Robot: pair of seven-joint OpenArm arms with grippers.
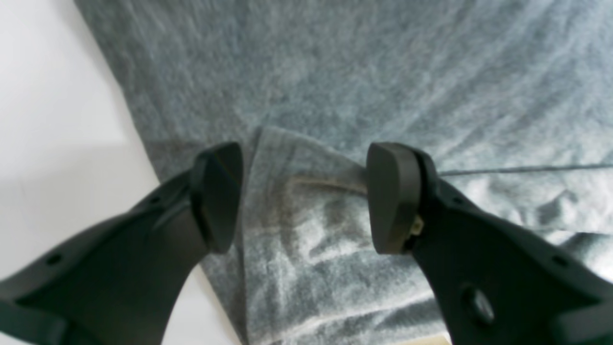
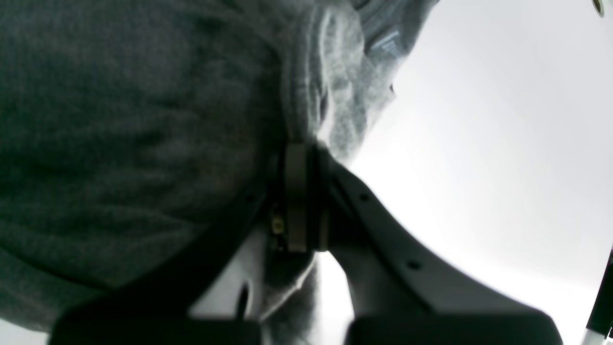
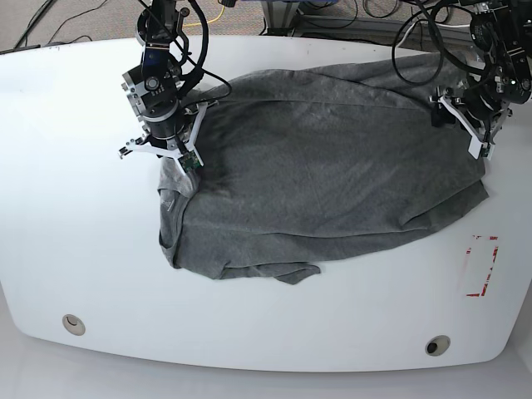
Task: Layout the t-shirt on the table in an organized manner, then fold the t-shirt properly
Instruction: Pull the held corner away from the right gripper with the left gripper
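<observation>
The dark heather-grey t-shirt lies spread and wrinkled across the middle of the white table, with its near edge folded under. At the shirt's left edge in the base view, my right gripper is shut on a bunch of the cloth. Its wrist view shows the right gripper pinching a fold of t-shirt. My left gripper hovers at the shirt's far right edge. In its own view the left gripper is open, and a folded hem of the t-shirt lies between the fingers.
Two round grommet holes sit near the table's front edge. A red-tape rectangle marks the front right. Cables and both arm bases stand along the back edge.
</observation>
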